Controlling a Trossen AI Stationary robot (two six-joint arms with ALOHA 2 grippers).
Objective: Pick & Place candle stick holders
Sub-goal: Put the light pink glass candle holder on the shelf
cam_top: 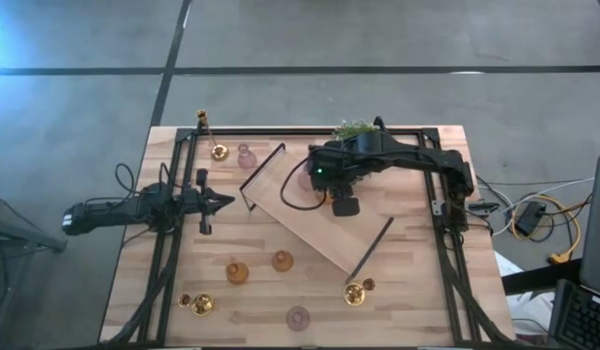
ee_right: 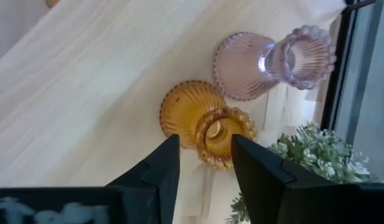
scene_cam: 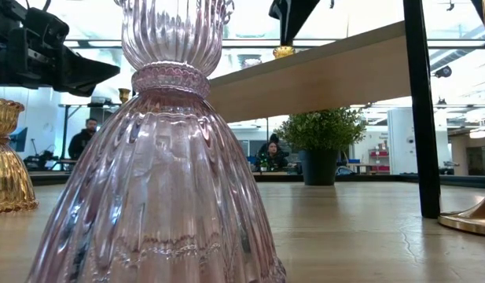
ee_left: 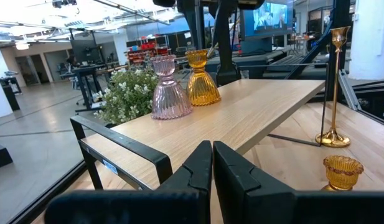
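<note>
Wooden table (cam_top: 280,301) under both arms, open workshop hall behind. Long wooden tray (cam_top: 319,219) lies diagonally mid-table. On its far end an amber ribbed bell holder (ee_right: 198,121) stands upright just beside a pink ribbed one (ee_right: 257,65), potted plant (ee_right: 316,152) near them. Other holders sit scattered on the table: tall-stemmed gold one (ee_left: 333,87) at the far-left corner, pink (cam_top: 298,317), amber (cam_top: 238,272) and gold (cam_top: 201,305) ones near the front. Right gripper (ee_right: 204,165) hangs over the amber holder, fingers spread apart, straddling its beaded top, not clamping. Left gripper (ee_left: 213,163) waits left of the tray, fingers pressed together, empty
</note>
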